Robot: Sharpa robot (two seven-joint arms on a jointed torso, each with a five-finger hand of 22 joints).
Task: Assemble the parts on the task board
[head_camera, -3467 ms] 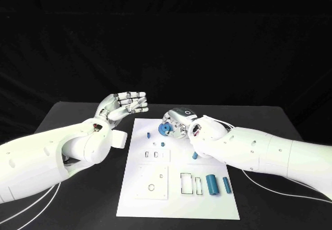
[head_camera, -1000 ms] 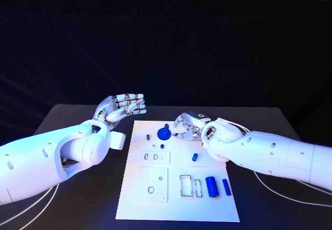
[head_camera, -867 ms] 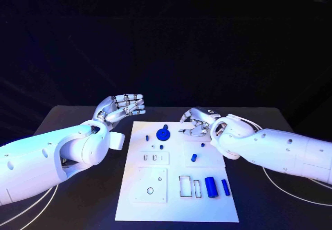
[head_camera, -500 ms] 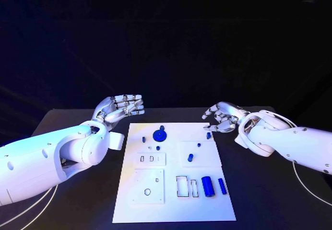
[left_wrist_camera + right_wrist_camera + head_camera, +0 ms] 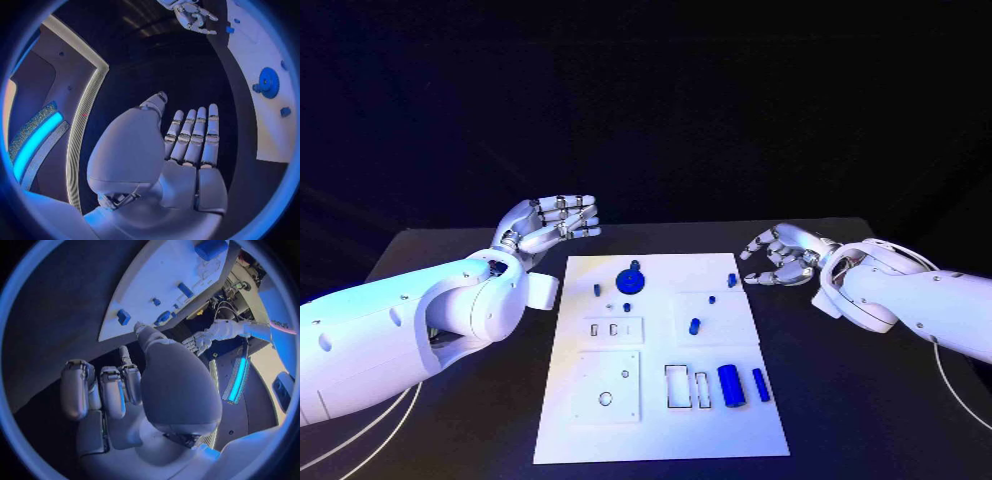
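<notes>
On white task board (image 5: 661, 420), round blue gear part (image 5: 630, 279) released; right hand (image 5: 783, 256) withdrawn to above bench, fingers curled, empty. Left hand (image 5: 548, 222) unchanged, fingers nearly straight, empty. Gear step judged done.

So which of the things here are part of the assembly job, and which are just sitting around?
Part of the job:
- task board
- blue gear on the board
- two blue cylinders near its front right
- small blue pegs
- left hand, right hand, both empty

Just there:
- black table
</notes>
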